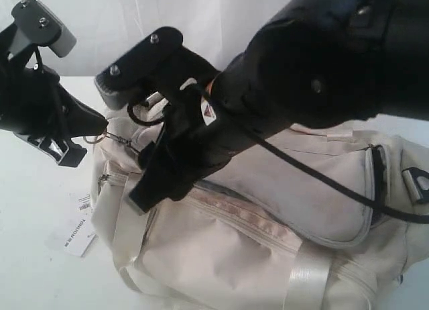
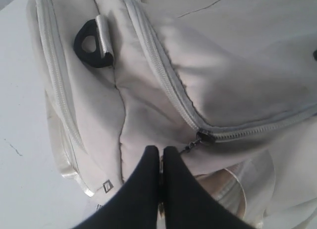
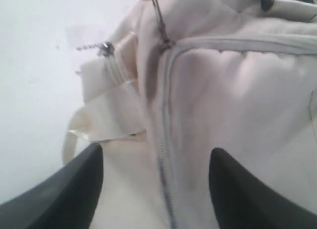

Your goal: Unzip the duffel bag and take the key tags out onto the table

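The duffel bag point(image 1: 268, 243) lies on the table point(image 1: 33, 209), filling the centre and lower right of the exterior view, with a paper label point(image 1: 79, 226) on the table just beside its left end. At that end, left of frame, the left gripper point(image 1: 99, 125) has the zipper pull point(image 3: 159, 18) between its fingertips. The right gripper point(image 3: 156, 184) hangs over the bag at centre frame.

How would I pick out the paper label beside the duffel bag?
Start at the cream duffel bag on the white table. Beside its end near the left pincer lies a flat white paper label, the only thing there printed with a barcode.
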